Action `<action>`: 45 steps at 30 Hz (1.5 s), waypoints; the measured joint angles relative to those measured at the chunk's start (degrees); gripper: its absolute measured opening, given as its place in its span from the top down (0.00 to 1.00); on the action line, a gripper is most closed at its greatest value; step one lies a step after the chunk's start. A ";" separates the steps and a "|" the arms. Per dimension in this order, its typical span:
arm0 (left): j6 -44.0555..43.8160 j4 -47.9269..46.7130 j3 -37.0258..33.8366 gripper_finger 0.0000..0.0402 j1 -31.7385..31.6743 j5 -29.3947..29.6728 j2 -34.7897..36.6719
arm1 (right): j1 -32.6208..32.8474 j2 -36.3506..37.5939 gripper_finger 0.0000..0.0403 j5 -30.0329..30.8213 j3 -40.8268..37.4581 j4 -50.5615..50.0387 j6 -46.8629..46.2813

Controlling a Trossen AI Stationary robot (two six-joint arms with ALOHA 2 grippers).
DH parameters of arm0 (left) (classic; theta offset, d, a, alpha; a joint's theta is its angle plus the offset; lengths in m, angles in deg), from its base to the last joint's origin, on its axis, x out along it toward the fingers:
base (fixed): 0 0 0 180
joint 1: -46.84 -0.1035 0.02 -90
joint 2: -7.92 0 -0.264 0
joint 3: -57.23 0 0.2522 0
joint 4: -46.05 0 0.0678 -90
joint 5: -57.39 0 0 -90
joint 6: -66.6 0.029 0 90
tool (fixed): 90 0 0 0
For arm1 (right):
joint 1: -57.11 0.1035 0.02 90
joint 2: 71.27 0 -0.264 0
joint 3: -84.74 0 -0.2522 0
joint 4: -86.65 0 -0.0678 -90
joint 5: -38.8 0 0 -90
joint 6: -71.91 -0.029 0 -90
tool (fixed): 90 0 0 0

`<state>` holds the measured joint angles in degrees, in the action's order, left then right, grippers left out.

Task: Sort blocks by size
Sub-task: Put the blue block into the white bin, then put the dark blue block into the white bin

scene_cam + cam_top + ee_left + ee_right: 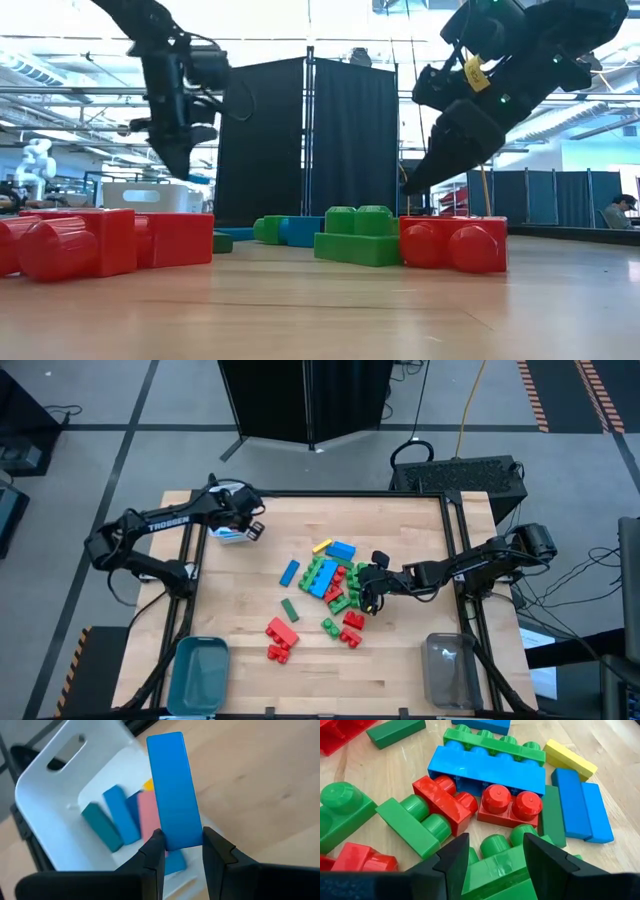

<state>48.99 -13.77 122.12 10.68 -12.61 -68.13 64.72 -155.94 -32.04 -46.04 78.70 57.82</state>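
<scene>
My left claw (182, 851) grips a thin blue bar (173, 790) over the white bin (47, 790) holding a few bars, while my right claw (492, 852) hangs open above the unsorted pile (335, 585) on the desk (400, 670).

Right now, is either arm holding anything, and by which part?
The left gripper pinches a flat blue block by one end, above the white bin. The right gripper hangs open over the pile, holding nothing.

held blue bar (174, 795) hides part of the pink block (151, 818) and yellow block (148, 784) in the white bin (45, 790); green brick (495, 867) under the right wrist is cut by frame edge and fingers (451, 865)
</scene>
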 joint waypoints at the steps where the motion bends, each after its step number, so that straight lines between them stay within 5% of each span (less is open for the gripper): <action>1: 0.10 -0.02 -0.51 0.82 -0.84 -0.04 0.16 | 0.01 0.00 0.56 0.00 0.00 0.05 0.00; 29: 2.08 -2.50 -2.83 0.61 -8.92 -1.39 0.28 | -0.01 0.00 0.56 0.02 0.00 -0.03 0.02; 36: 2.87 -1.63 -2.83 0.61 -3.97 -4.29 3.61 | 0.01 0.00 0.56 0.04 0.00 -0.03 0.02; 45: -8.31 -1.90 -2.79 0.61 9.14 -5.26 9.64 | -0.10 0.00 0.56 0.44 0.00 -0.03 0.48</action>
<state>40.68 -15.66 119.33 19.82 -17.87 -58.49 64.62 -155.94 -31.60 -46.04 78.67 58.31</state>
